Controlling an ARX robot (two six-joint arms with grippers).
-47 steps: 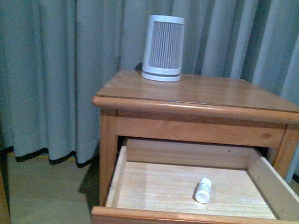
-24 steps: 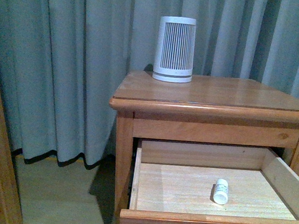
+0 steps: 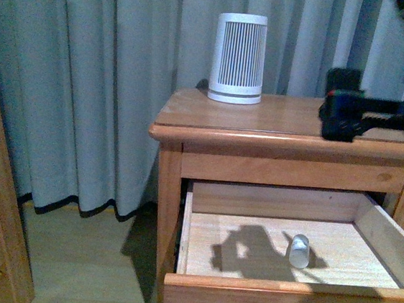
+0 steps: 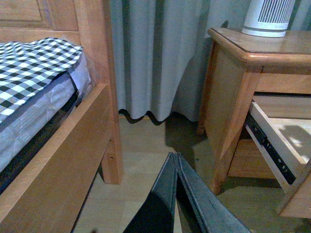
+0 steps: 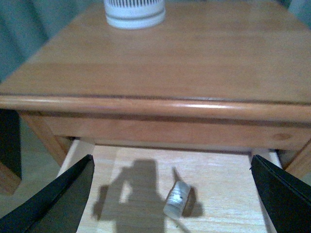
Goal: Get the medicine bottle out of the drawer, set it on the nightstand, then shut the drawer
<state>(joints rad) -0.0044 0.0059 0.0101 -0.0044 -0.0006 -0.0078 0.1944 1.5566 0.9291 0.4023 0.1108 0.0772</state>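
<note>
While half a second ago the front view showed neither arm, my right arm now fills its right edge, level with the nightstand (image 3: 263, 118) top. My right pincer (image 5: 171, 160) hangs over the drawer (image 3: 289, 287) with its jaws spread wide and nothing between them. A dark shadow of it now lies on the pale drawer floor, where before the wood was evenly lit. The shadow reaches the bottle (image 3: 299, 250), which looks greyer than it did.

The bottle has not moved. It lies on its side on the drawer floor, right of the middle and nearer the front rim than the back wall. The drawer is pulled as far out as before. The ribbed device (image 3: 238, 58) stands where it did, at the far left of the nightstand top, before the curtain (image 3: 87, 74).

From my right wrist the bottle (image 5: 177, 199) shows a small dark mark, too small to read.

My left pincer (image 4: 176, 158) is closed, empty, low over the floor between the bed frame (image 4: 92, 141) and the nightstand.
</note>
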